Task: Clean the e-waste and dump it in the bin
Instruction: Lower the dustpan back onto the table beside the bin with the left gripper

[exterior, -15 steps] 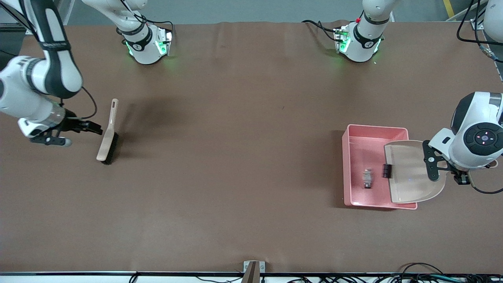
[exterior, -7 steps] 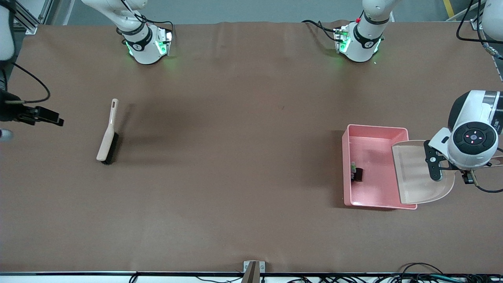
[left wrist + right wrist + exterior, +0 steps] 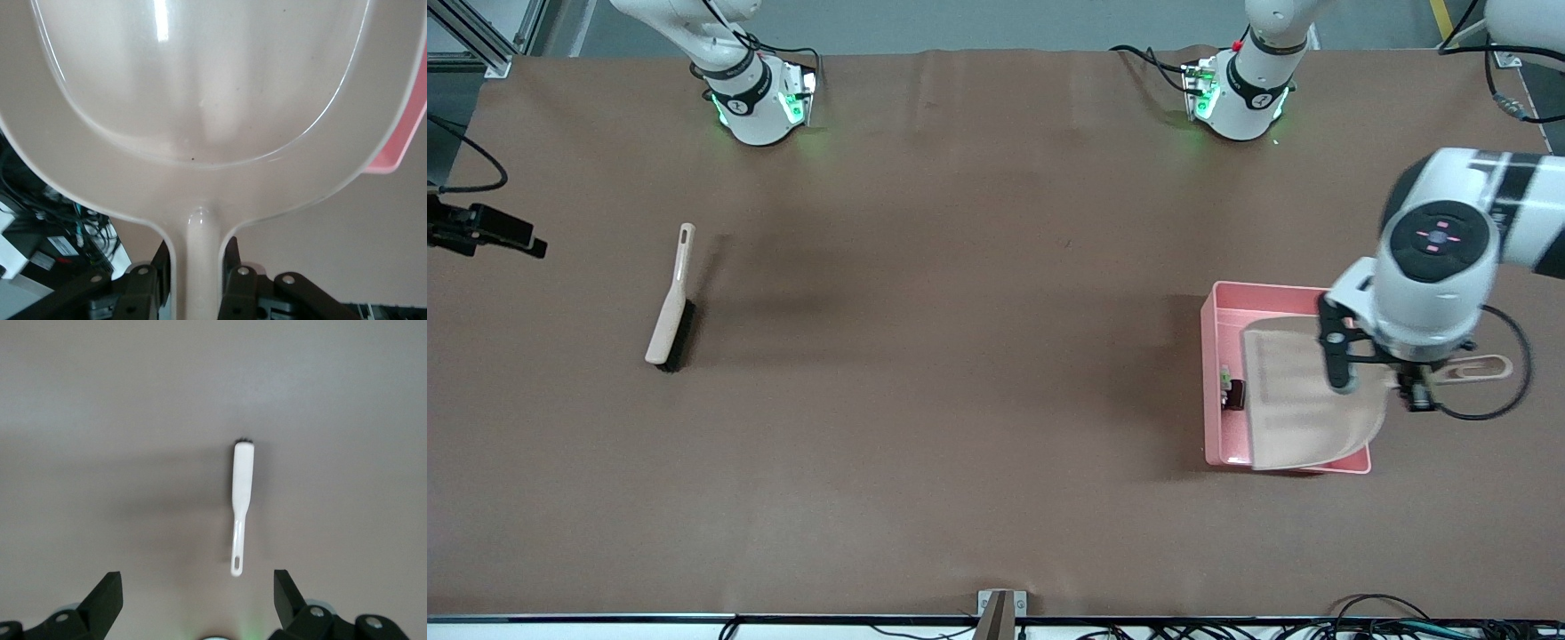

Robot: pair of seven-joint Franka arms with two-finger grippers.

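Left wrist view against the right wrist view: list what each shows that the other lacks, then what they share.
Only the left wrist view: the beige dustpan, its handle clamped in the left gripper, and a corner of the pink bin under it. Only the right wrist view: the brush lying alone below the open right gripper. Both share the brown table. Neither shows the e-waste.
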